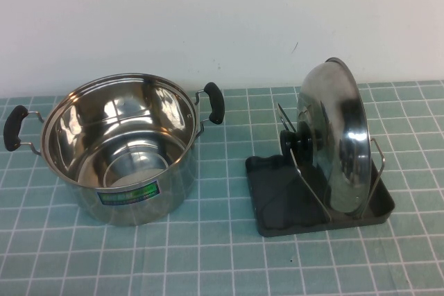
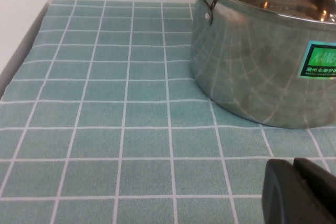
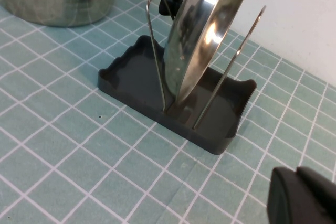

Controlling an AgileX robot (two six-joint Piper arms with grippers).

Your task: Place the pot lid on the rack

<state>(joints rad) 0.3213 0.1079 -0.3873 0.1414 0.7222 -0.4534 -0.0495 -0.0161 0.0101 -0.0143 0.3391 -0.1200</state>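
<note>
The round, shiny steel pot lid (image 1: 338, 140) stands on its edge in the small dark grey plastic rack (image 1: 277, 202). It leans a little, and its black round knob (image 1: 294, 142) points toward the pot. The lid is domed and bright like a mirror. Its bottom edge sits down in the tray between the thin upright wire loops (image 3: 155, 51), one loop on the knob side and one on the other side. From the right wrist view the lid (image 3: 202, 30) sits in the rack (image 3: 131, 80) the same way.

There is one lid and one rack. There is also one big shiny steel pot (image 1: 118, 147) with a green label (image 1: 128, 194) on its side. The pot has two black handles (image 1: 214, 102). It stands open on the robot's left, well apart from the rack. Everything rests on a green cloth with white grid lines (image 1: 208, 261), in front of a plain white wall (image 1: 208, 12).

The left gripper (image 2: 302, 192) is low over the cloth near the pot (image 2: 262, 56). Only a dark bit of it shows, but it is shut. The right gripper (image 3: 304, 198) is over the cloth near the rack. Only a dark bit shows there too, but it is shut. Neither gripper touches the lid.
</note>
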